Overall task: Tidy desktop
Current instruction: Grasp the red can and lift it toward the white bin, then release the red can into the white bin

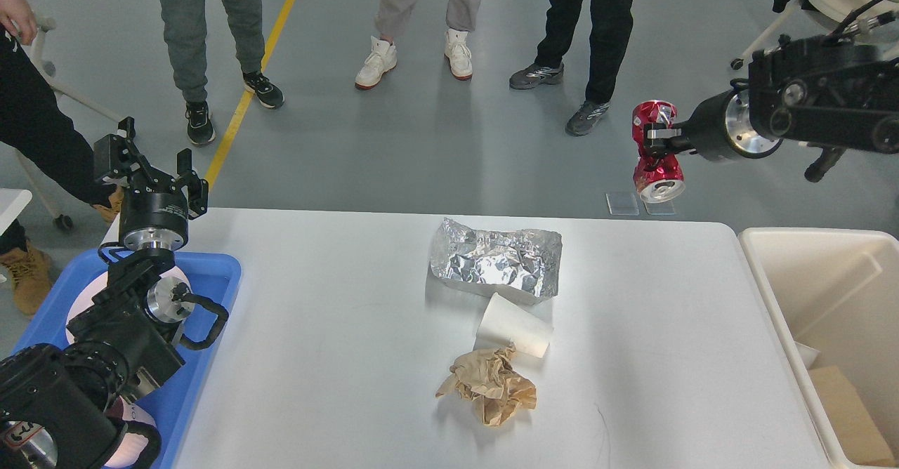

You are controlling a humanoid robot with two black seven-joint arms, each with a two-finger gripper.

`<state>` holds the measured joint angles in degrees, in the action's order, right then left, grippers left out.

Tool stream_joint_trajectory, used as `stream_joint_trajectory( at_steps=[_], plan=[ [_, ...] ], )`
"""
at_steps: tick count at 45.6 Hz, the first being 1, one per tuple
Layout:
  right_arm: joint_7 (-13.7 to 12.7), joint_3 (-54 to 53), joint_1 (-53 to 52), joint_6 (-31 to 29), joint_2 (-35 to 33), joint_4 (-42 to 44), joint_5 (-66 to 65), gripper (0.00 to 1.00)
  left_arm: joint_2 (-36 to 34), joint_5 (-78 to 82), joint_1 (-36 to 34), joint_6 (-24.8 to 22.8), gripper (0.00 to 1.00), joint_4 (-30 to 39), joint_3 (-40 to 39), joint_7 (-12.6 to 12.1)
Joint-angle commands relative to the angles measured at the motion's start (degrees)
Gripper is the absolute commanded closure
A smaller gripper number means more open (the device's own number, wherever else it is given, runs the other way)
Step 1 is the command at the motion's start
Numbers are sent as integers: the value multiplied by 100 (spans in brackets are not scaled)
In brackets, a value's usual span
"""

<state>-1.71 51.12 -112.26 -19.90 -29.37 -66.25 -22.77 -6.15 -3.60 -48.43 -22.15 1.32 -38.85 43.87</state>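
Note:
The white desktop [337, 357] fills the lower view. On it lie a crumpled foil sheet [496, 265], a white paper cup [513, 326] on its side and a crumpled brown paper wad [490, 385]. My right gripper [657, 135] is shut on a crushed red can [654, 152] and holds it high in the air, above the desktop's far right edge. My left gripper [149, 160] is open and empty, raised above the far left corner over the blue tray [211, 279].
A cream-white bin [808, 272] with cardboard inside stands at the right end of the desktop. The blue tray at the left holds a white and pink object. Several people stand on the floor beyond the desktop. A wheeled chair [843, 5] stands at the far right.

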Motion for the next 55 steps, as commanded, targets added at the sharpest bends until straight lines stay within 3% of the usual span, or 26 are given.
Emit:
stream_joint_trajectory(
  at_steps=[1, 11, 25, 32, 37, 42, 48, 52, 55],
  plan=[
    [-5, -5, -261, -286, -139, 7, 290, 100, 0, 0, 0, 0, 4, 0, 0, -1],
    [-49, 188, 98, -243, -340, 577, 361, 100, 0, 0, 0, 0, 4, 0, 0, -1],
    [-93, 197, 2321, -199, -965, 3046, 1398, 100, 0, 0, 0, 0, 4, 0, 0, -1],
    [-84, 74, 3859, 336, -1000, 3961, 1424, 100, 0, 0, 0, 0, 4, 0, 0, -1],
    [-84, 74, 4624, 706, -1000, 4242, 1670, 94, 0, 0, 0, 0, 4, 0, 0, -1],
    [-84, 65, 5248, 882, -947, 4383, 1881, 74, 0, 0, 0, 0, 4, 0, 0, -1],
    [-75, 65, 5617, 1416, -834, 4401, 1908, 14, 0, 0, 0, 0, 4, 0, 0, -1],
    [-75, 74, 5803, 1568, -780, 4401, 1908, 10, 0, 0, 0, 0, 4, 0, 0, -1],
    [-75, 74, 5820, 1577, -772, 4401, 1908, 1, 0, 0, 0, 0, 4, 0, 0, -1]
  ],
)
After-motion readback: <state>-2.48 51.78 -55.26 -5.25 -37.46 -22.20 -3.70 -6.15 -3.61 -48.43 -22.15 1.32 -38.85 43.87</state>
